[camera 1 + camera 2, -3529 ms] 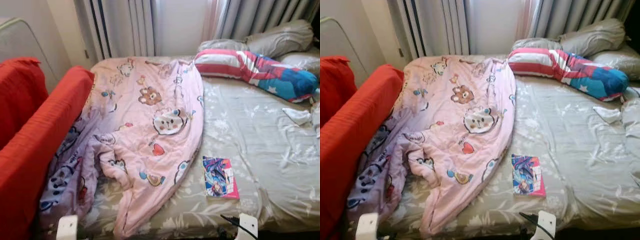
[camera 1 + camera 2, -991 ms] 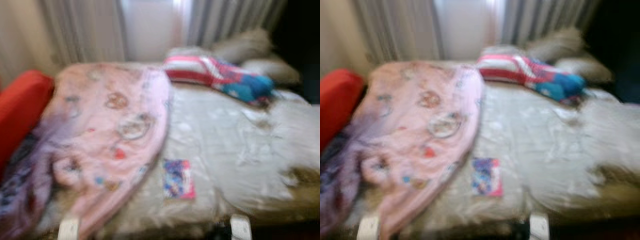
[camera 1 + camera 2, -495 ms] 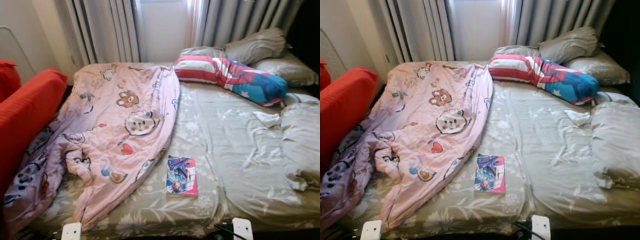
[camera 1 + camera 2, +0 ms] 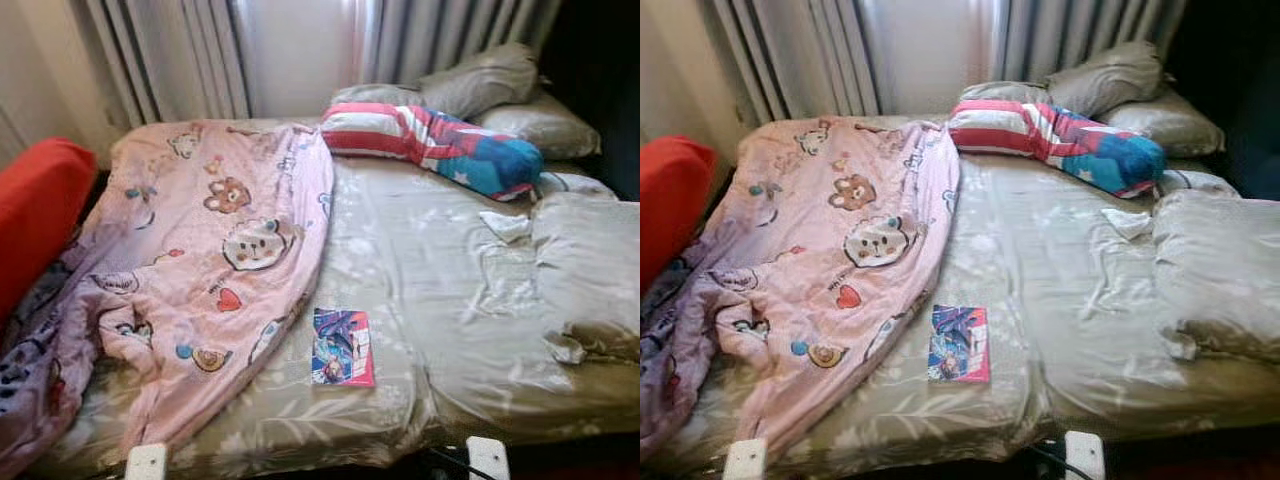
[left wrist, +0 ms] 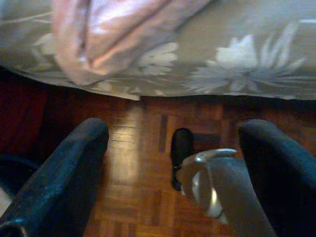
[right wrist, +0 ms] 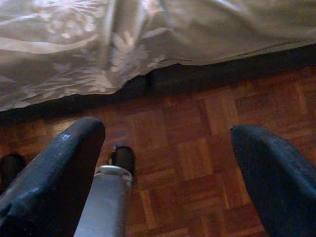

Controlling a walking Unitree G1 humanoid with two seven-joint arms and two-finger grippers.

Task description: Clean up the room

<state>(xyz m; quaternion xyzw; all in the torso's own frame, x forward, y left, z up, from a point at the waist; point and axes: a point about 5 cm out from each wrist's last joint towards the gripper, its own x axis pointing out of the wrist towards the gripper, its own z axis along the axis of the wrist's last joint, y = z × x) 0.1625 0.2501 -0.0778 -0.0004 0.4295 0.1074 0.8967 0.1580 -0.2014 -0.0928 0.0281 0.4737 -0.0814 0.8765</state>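
The bedroom has grey curtains [image 4: 200, 50] behind a bed with an olive, flower-printed sheet [image 4: 440, 280] and a dark wooden parquet floor [image 6: 197, 158] below. A pink cartoon-print quilt [image 4: 220, 250] lies crumpled over the robot's left half of the bed, and its corner hangs past the near edge. A small colourful book [image 4: 343, 348] lies on the sheet just beside the quilt, near the front edge. A striped red, white and blue bolster [image 4: 430, 140] rests at the head, before grey pillows [image 4: 500, 95].

Both arms hang low over the floor before the bed. The left gripper [image 5: 173, 163] has its fingers apart and holds nothing; the right gripper [image 6: 168, 168] is the same.

I judge the risks so: pulling the quilt could sweep the book onto the floor, and the hanging corner could catch a finger.
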